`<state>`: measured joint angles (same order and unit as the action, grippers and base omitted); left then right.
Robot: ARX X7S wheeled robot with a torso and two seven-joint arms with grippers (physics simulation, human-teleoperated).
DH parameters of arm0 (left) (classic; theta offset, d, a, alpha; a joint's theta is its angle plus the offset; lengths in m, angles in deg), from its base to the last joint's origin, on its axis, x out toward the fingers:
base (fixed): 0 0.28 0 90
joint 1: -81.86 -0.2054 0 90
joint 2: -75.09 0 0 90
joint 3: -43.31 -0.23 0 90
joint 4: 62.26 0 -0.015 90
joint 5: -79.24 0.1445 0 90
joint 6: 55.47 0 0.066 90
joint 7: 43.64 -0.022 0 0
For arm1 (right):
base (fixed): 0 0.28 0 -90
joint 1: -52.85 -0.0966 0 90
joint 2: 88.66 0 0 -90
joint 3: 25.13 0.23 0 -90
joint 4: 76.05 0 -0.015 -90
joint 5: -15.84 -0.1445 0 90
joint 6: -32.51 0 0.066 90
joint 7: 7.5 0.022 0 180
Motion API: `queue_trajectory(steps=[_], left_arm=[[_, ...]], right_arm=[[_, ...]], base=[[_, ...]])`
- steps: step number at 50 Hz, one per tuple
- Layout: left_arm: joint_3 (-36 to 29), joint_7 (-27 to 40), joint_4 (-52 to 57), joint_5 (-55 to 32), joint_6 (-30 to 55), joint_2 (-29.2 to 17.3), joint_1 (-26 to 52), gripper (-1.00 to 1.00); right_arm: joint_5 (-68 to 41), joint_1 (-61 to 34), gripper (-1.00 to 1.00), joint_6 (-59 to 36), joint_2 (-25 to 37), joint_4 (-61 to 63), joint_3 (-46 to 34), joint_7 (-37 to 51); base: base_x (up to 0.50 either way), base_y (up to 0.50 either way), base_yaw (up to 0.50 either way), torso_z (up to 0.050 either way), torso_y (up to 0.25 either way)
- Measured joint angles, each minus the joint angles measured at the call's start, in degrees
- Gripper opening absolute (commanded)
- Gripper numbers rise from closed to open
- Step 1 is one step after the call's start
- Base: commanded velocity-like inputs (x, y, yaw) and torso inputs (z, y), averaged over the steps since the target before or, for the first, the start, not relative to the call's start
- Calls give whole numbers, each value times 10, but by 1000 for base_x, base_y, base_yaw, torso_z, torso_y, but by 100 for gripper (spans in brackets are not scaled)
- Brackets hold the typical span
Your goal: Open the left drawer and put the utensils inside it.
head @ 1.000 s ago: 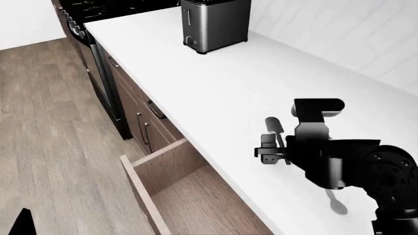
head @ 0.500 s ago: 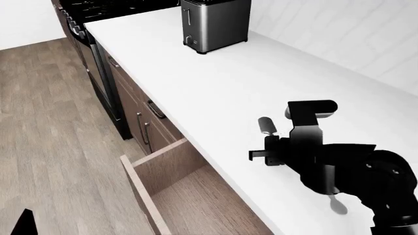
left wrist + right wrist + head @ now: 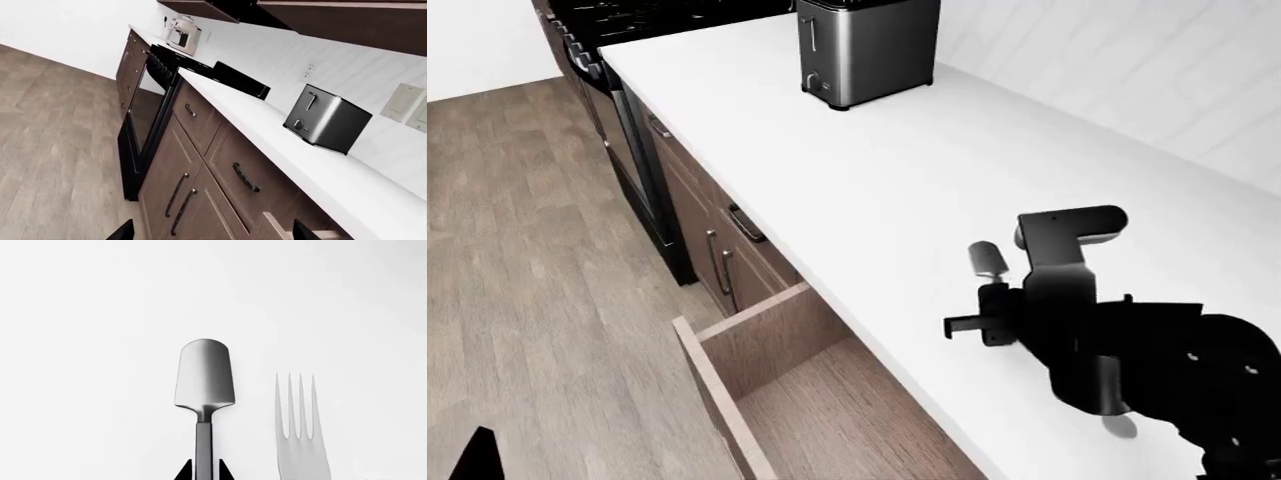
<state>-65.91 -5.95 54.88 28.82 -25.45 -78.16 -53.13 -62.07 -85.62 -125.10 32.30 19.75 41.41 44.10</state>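
Left drawer [image 3: 787, 400] stood pulled open at 7 o'clock, empty as far as I could see. My right tool [image 3: 203, 471] straddled the spatula [image 3: 204, 377] handle on the table [image 3: 868, 180], tips close either side; couldn't tell if clamped, looked lined up for a pick. Fork [image 3: 300, 435] lay just beside, parallel. Left tool [image 3: 210, 232] hung spread wide, holding nothing. Toaster [image 3: 865, 48] at 12. No readable writing anywhere.

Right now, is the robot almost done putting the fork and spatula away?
Not yet. The left drawer is already open. The right gripper straddles the spatula handle on the counter; a firm grip isn't clear. The fork lies beside it. Both still need to go into the drawer.
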Motion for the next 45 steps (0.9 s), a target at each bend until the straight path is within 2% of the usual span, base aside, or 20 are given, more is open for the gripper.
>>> queue_trajectory(steps=[10,18,33,45], left_arm=[[1,-4,0,-4,0,0,0,100],[0,-5,0,-4,0,0,0,100],[1,-6,-2,-8,0,1,0,100],[2,-11,-3,-14,0,1,0,100]], right_arm=[[-37,3,-100,-22,13,70,-7,11],[-102,6,-100,-37,13,135,-10,53],[-183,6,-100,-51,-35,205,-60,148],[-172,30,-100,-64,-68,237,-112,177]], base=[[0,0,0,0,0],[0,0,0,0,0],[0,0,0,0,0],[0,0,0,0,0]])
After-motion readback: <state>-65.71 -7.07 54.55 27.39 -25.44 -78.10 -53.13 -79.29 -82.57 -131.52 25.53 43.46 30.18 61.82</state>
